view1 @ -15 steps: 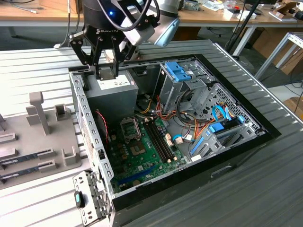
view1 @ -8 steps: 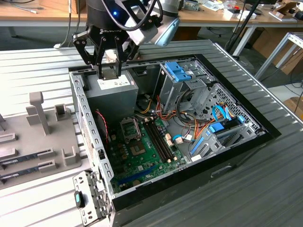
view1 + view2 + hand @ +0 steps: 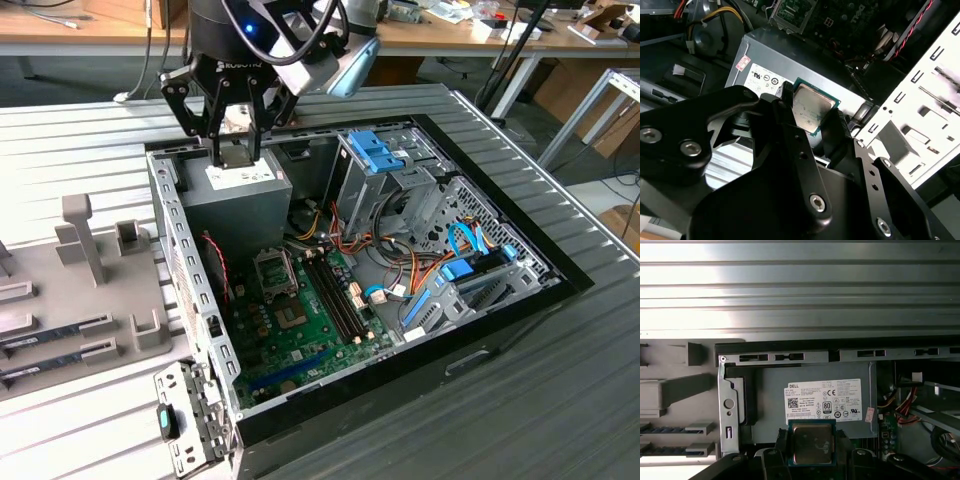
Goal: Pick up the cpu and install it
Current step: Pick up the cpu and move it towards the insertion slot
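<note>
The cpu (image 3: 812, 442) is a small square chip with a silvery top and a thin green rim, and my gripper (image 3: 812, 446) is shut on it with one black finger on each side. The second wrist view shows the cpu (image 3: 812, 107) tilted between the gripper (image 3: 813, 111) fingers. Seen in the exterior view, my gripper (image 3: 236, 150) hangs over the grey power-supply box (image 3: 240, 195) at the back corner of the open computer case (image 3: 205, 330). The motherboard's metal-framed socket (image 3: 275, 270) lies further into the case, in front of that box.
To the exterior view's left of the case, a grey fixture plate (image 3: 90, 290) carries upright posts and long dark memory sticks (image 3: 50, 335). Inside the case are blue-tabbed drive cages (image 3: 385, 160), coloured cable bundles (image 3: 400, 275) and dark memory slots (image 3: 335, 295).
</note>
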